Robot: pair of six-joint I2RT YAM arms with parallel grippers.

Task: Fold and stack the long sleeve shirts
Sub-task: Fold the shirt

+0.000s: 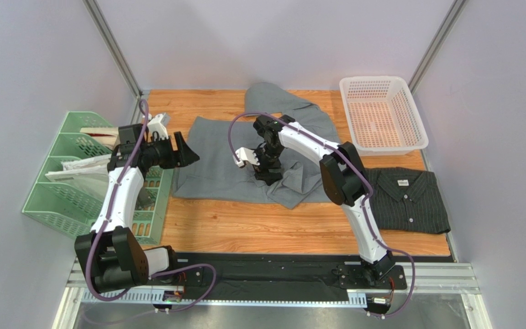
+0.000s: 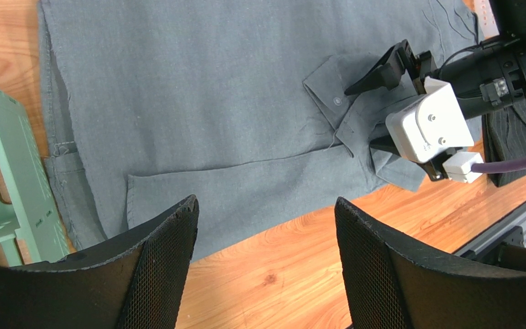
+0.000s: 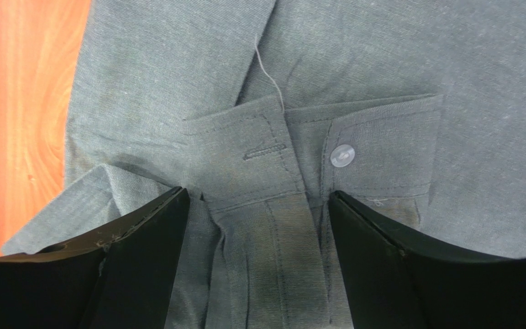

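Overhead, a white basket (image 1: pixel 375 79) stands at the bench's (image 1: pixel 245 229) far right corner. A green rack (image 1: pixel 46 205) at the left edge holds papers (image 1: pixel 80 164). Left arm: raised beside the rack, hand (image 1: pixel 189 152) aimed rightward at the grey shirt (image 1: pixel 218 157), jaws wide, gripping nothing. Right arm: reached forward, bent back leftward, hand (image 3: pixel 257 194) pointing down over a buttoned cuff (image 3: pixel 375 144), jaws wide, one on either side. The grey shirt lies mid-bench, long axis left–right. The dark shirt (image 1: pixel 410 202) lies folded at near right, collar toward the far side.
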